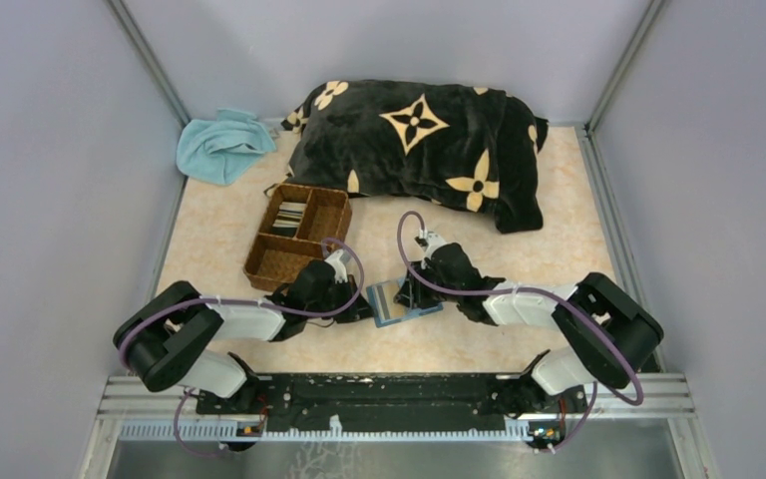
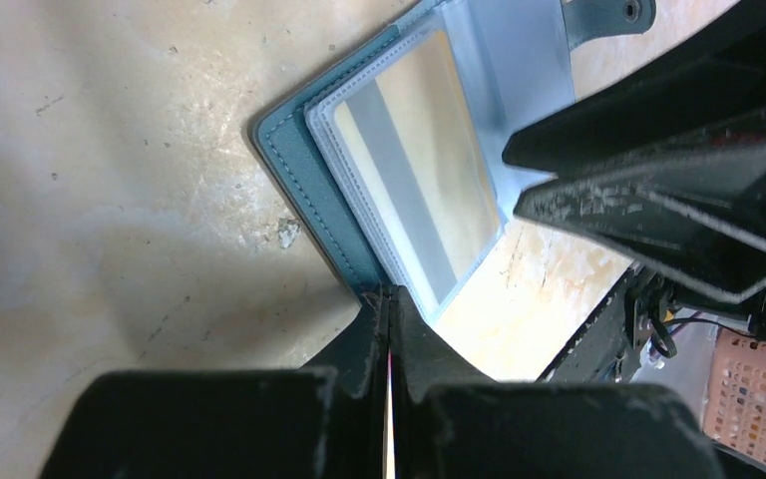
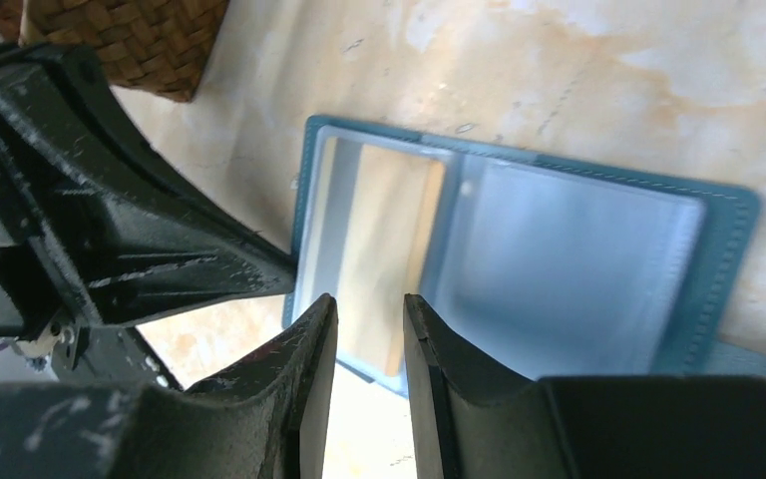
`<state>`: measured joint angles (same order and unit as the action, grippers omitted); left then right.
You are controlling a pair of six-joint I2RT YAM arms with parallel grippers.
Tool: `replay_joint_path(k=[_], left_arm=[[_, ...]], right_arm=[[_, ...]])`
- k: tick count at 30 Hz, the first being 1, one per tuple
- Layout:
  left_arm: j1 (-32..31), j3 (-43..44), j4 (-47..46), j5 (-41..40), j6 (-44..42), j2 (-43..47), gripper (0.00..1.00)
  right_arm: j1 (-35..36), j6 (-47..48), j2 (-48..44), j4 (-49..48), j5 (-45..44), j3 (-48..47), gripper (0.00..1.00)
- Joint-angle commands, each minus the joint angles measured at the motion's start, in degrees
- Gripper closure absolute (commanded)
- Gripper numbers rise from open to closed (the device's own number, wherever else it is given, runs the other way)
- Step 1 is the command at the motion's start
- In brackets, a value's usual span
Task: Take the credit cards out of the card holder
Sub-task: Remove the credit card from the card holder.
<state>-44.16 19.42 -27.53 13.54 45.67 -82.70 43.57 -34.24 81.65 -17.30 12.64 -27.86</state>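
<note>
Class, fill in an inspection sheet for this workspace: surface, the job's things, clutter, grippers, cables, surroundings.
Surface: marbled beige table, a few small marks.
Job's things: card holder lies open on the table, with one card in its clear sleeve; more cards are stacked in one compartment of the woven tray.
Clutter: black flowered pillow and teal cloth at the back.
Grippers: left gripper shut, tips at the holder's corner; right gripper open over the card's edge.
Cables: purple cables loop along both arms.
Surroundings: grey walls, metal frame rails.
</note>
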Motion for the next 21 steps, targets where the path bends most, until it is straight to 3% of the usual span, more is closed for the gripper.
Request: replay_joint_path(k=[1, 11, 21], left_arm=[[-0.7, -0.6, 1.4, -0.3, -0.8, 2.5, 1.0], [-0.7, 2.6, 8.1, -1.3, -2.2, 10.1, 1.0], [-0.7, 3.0, 0.7, 1.6, -1.4, 3.2, 1.0]], right_arm=[[-1.7, 1.6, -2.2, -0.2, -1.7, -1.4, 0.68], [-2.0, 1.0, 0.3, -2.5, -1.0, -0.5, 0.68], [-2.0, 0.7, 0.9, -3.6, 0.0, 0.2, 0.68]])
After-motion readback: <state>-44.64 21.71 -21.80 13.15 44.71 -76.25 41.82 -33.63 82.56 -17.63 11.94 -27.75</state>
